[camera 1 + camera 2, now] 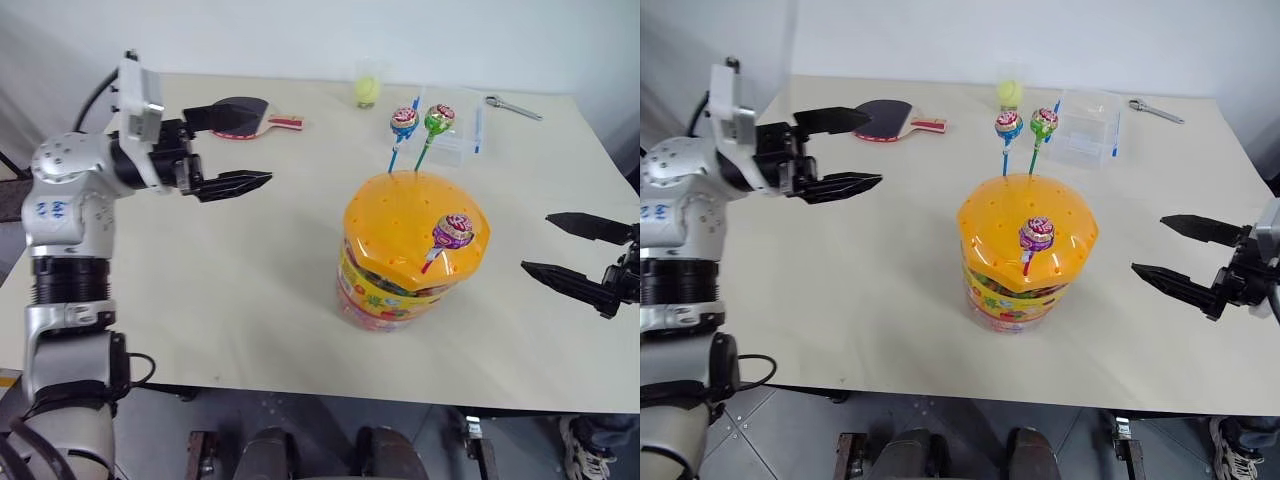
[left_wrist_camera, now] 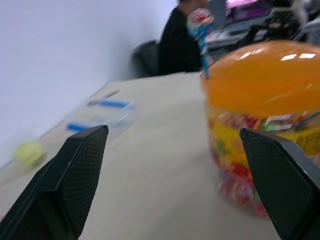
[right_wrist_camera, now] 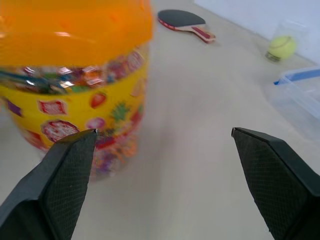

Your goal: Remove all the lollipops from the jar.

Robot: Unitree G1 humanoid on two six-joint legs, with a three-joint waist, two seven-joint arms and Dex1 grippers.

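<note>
Two pincers, left pincer [image 1: 228,144] and right pincer [image 1: 567,249], stood spread wide (both empty), flanking the jar [image 1: 412,250] without touching.

Bright, even overhead light is falling across the pale table [image 1: 250,300], leaving only soft shadows under the jar [image 1: 412,250]. White highlights are glinting on its orange lid [image 2: 270,65] in the left wrist view, where everything beyond the left gripper [image 1: 235,150] is blurring; the head views are staying sharp.
</note>
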